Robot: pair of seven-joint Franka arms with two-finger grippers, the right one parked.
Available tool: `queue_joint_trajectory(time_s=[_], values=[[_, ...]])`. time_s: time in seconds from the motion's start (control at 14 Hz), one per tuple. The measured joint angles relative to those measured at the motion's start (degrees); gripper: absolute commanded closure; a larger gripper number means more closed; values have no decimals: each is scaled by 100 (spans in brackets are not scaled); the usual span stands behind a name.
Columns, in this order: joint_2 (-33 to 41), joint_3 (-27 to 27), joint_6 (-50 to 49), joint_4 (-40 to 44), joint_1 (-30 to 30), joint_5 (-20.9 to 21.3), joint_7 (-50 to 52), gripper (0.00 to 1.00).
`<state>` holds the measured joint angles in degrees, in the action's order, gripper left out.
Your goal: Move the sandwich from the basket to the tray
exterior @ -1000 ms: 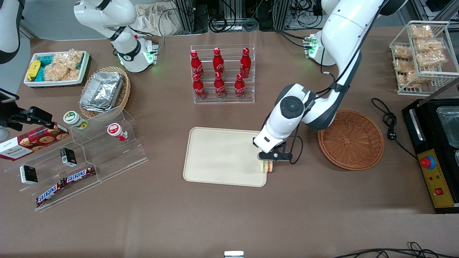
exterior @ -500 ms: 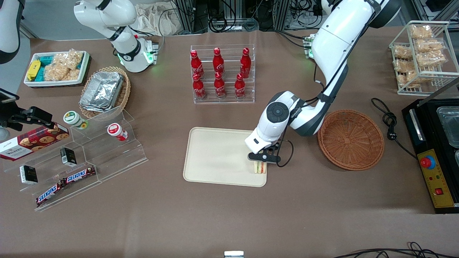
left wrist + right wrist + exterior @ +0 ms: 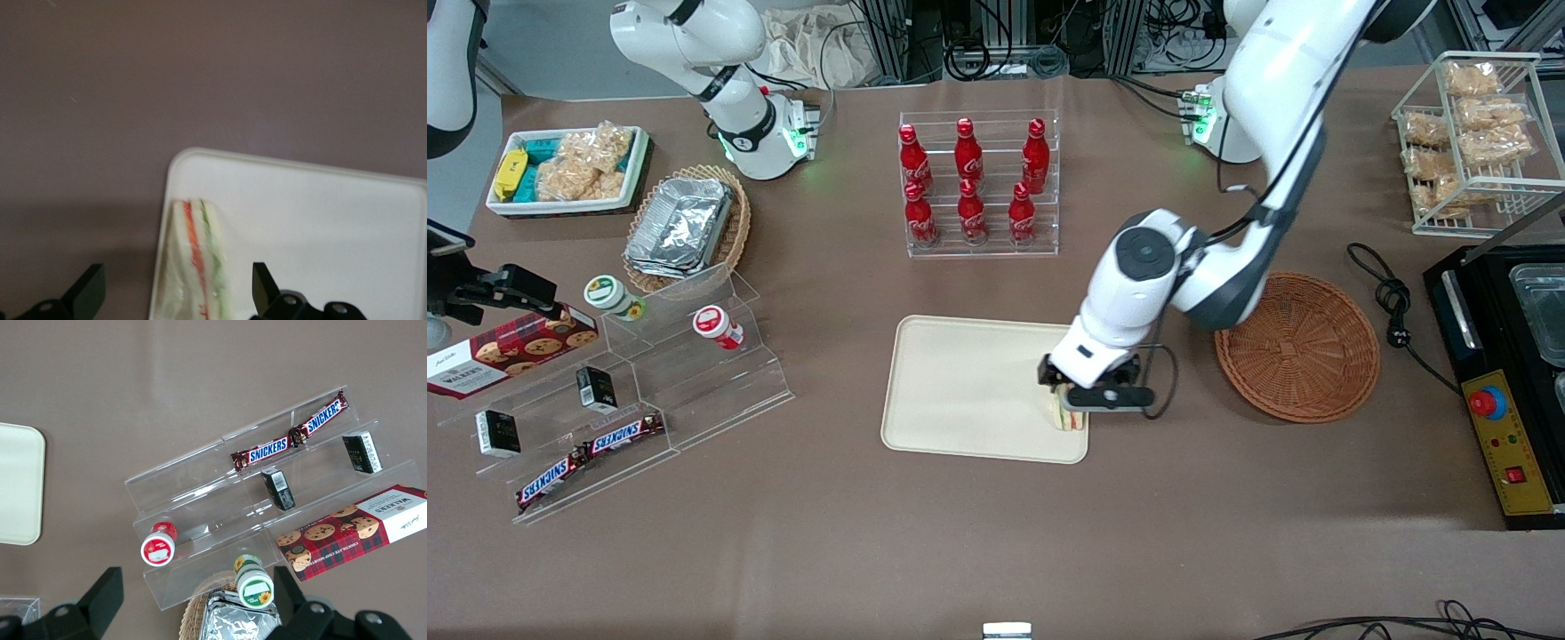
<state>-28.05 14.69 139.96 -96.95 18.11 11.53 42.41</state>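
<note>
A: Where is the gripper (image 3: 1074, 397) at this moment?

B: It hangs over the corner of the tray (image 3: 960, 391) that is closest to the basket (image 3: 1296, 345) and to the front camera. The white arm (image 3: 1192, 267) leans down to it from above.

A: Does it hold something?

B: No. In the wrist view the two black fingers (image 3: 265, 288) stand wide apart, and the sandwich (image 3: 195, 263) lies between them without touching either one. So the gripper is open and holds nothing.

A: And the sandwich, where is it exactly?

B: It rests on the tray (image 3: 320, 233), directly under the gripper, close against the low rim at that corner. In the front view only a small part of the sandwich (image 3: 1069, 420) shows below the gripper. In the wrist view I can see its white bread and the orange, red and green layers running lengthwise, with a clear wrap on it.

A: What about the basket?

B: The round brown basket sits on the table just beside the arm, toward the working arm's end of the table from the gripper. I see nothing inside it.

A: Anything else near the gripper?

B: Farther from the front camera than the gripper there is a clear rack with red bottles (image 3: 971, 185). It is well apart from the tray.
</note>
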Motion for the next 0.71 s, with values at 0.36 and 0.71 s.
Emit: queue_joint_trajectory(time_s=[0.36,0.71], values=[[766,-9,-1858,473,-701,-30,-98,1],[1213,-13,-3855,1128,-1294,-936,-1513,1]])
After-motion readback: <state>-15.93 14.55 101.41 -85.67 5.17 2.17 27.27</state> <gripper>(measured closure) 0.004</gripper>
